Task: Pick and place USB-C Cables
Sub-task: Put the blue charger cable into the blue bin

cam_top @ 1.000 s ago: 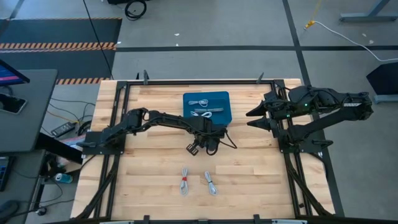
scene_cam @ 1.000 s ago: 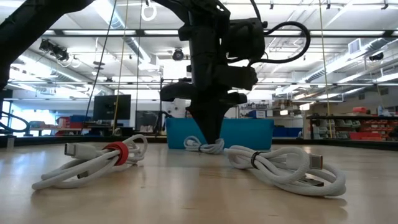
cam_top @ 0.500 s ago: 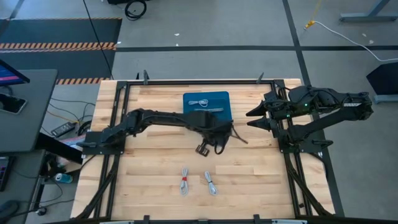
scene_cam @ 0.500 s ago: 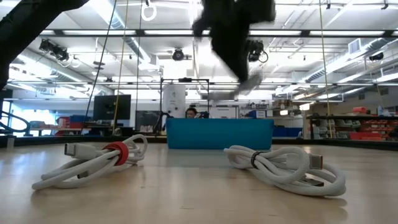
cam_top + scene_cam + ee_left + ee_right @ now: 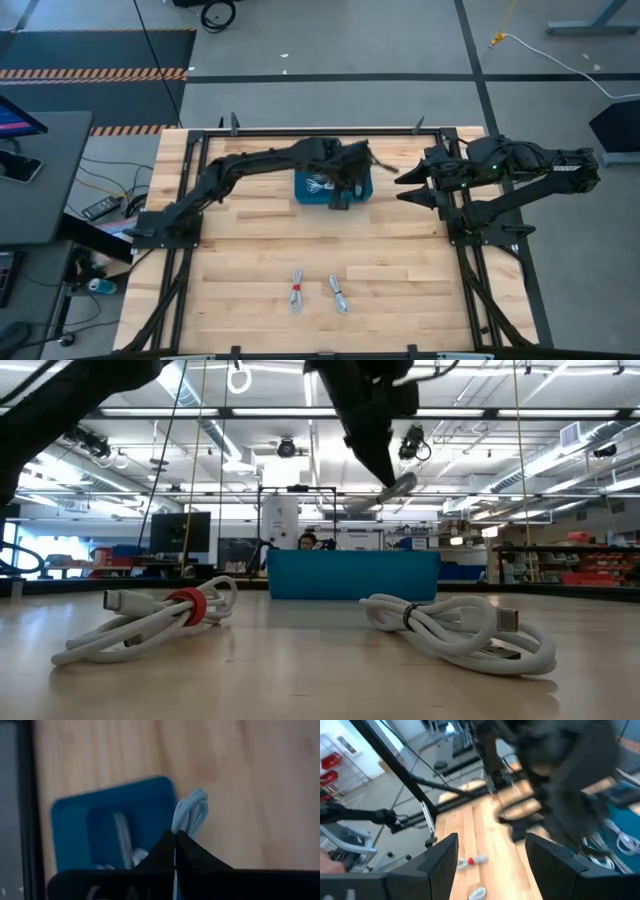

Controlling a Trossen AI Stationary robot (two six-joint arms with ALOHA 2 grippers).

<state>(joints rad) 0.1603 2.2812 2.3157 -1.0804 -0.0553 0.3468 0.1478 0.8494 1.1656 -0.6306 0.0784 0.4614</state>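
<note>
Your left hand point(image 5: 340, 190) has lifted off mid-worktop and swung to the blue tray point(image 5: 305, 192) at the far edge, clenched on a USB-C cable point(image 5: 189, 812), so release comes next; two cables point(image 5: 318, 293) wait near the front edge, right hand point(image 5: 412, 187) idle, released.

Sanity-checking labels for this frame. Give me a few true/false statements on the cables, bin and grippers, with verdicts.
1. The left gripper is shut on a white cable. True.
2. The blue bin has no cables in it. False: white cable already lies inside it.
3. Two cable bundles lie on the table's near part, one with a red band. True.
4. The right gripper holds a cable. False: it is open and holds nothing, waiting at the table's right side.
5. The left gripper is over the bin. True in the high view.
</note>
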